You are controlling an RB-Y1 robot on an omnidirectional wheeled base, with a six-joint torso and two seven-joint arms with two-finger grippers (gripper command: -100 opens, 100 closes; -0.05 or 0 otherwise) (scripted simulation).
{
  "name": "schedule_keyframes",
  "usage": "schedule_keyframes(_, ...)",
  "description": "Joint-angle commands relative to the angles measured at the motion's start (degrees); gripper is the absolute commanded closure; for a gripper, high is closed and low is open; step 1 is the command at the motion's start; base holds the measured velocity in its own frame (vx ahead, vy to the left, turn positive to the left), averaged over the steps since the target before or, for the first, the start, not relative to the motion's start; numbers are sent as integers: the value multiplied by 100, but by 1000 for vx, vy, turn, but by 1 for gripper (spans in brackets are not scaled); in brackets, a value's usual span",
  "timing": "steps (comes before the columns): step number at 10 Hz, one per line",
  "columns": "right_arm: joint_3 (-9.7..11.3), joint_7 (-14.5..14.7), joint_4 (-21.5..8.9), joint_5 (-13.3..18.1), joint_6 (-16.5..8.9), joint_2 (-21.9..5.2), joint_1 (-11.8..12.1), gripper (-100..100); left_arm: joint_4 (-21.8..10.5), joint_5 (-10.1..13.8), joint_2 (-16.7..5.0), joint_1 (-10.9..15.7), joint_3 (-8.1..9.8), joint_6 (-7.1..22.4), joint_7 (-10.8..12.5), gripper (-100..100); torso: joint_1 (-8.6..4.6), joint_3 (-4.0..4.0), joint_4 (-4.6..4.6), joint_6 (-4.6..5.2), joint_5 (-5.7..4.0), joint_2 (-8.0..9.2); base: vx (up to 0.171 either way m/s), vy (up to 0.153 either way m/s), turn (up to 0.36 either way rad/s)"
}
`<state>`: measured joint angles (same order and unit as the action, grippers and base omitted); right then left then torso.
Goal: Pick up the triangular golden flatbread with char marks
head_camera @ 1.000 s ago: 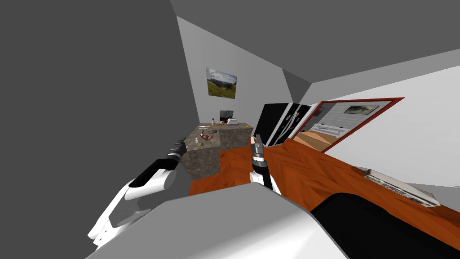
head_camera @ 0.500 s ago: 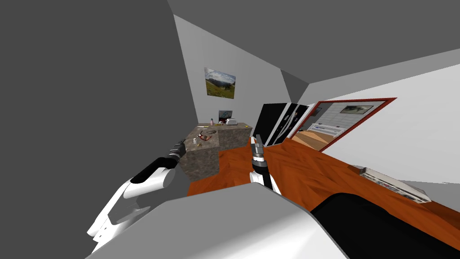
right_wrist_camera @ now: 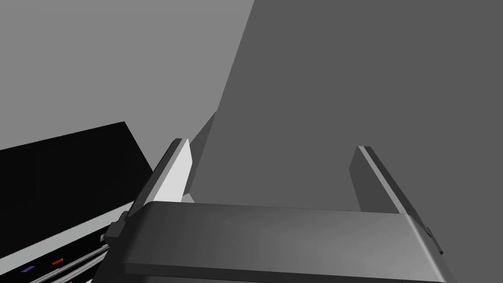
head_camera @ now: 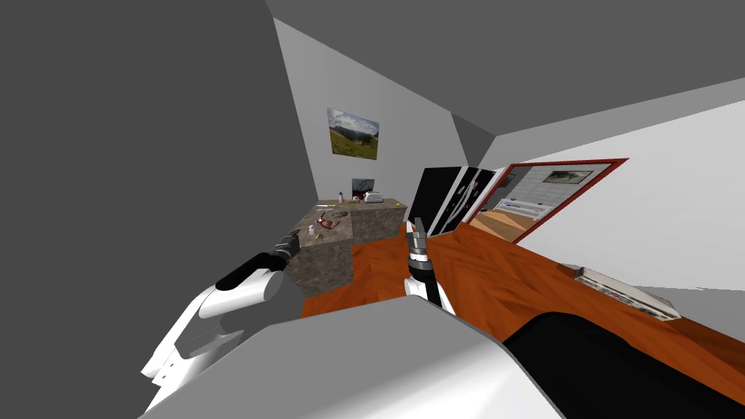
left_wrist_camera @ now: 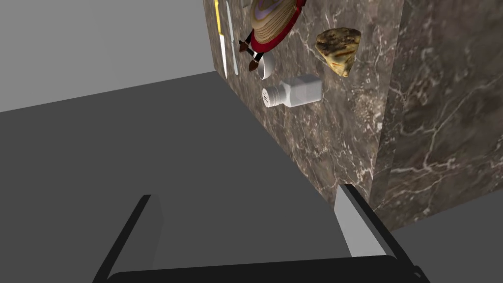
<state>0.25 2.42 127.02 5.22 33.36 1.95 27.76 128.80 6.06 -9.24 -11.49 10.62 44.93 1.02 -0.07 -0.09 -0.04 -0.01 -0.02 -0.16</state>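
My left end effector (left_wrist_camera: 245, 194) hung spread apart, well short of the flatbread (left_wrist_camera: 339, 50) lying on the tabletop (left_wrist_camera: 319, 137) near a white shaker (left_wrist_camera: 293, 91), which a careless reach could knock aside.

No writing, brand, number or sign can be read anywhere (the framed picture (head_camera: 353, 134) on the wall is a landscape; the small red and blue marks (right_wrist_camera: 58, 261) on the black panel (right_wrist_camera: 49, 245) are plain dashes).
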Motion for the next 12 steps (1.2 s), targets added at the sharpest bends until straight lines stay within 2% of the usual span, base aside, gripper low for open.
schedule_keyframes(1, 0, 0, 0, 0, 0, 0, 0, 0, -72, 27, -55, 65, 100, 286, 52, -100, 0, 0, 0, 0, 0, 0, 60, -22, -51)
schedule_keyframes(3, 0, 0, 0, 0, 0, 0, 0, 0, -72, 27, -55, 65, 100, 491, 52, -100, 1, -4, -1, 0, 0, -6, 38, -16, -19)
schedule_keyframes(8, 0, 0, 0, 0, 0, 0, 0, 0, -223, 29, -123, 203, 331, 1365, 213, -100, 7, -5, -2, 0, 1, -8, 62, -10, -65)
schedule_keyframes(9, 0, 0, 0, 0, 0, 0, 0, 0, -223, 29, -123, 203, 331, 1518, 213, -100, 8, -8, -3, 1, 2, -15, 74, 0, -43)
schedule_keyframes(10, 0, 0, 0, 0, 0, 0, 0, 0, -223, 29, -123, 203, 331, 1550, 213, -100, 8, -8, -3, 0, 2, -14, 26, -6, 4)
schedule_keyframes(11, 0, 0, 0, 0, 0, 0, 0, 0, -275, 30, -141, 240, 408, 1781, 274, -100, 6, -1, -1, -1, 2, 0, 47, -10, -80)
schedule_keyframes(12, 0, 0, 0, 0, 0, 0, 0, 0, -275, 30, -141, 240, 408, 1883, 274, -100, 5, -1, 0, 1, 1, -2, 61, -7, -56)
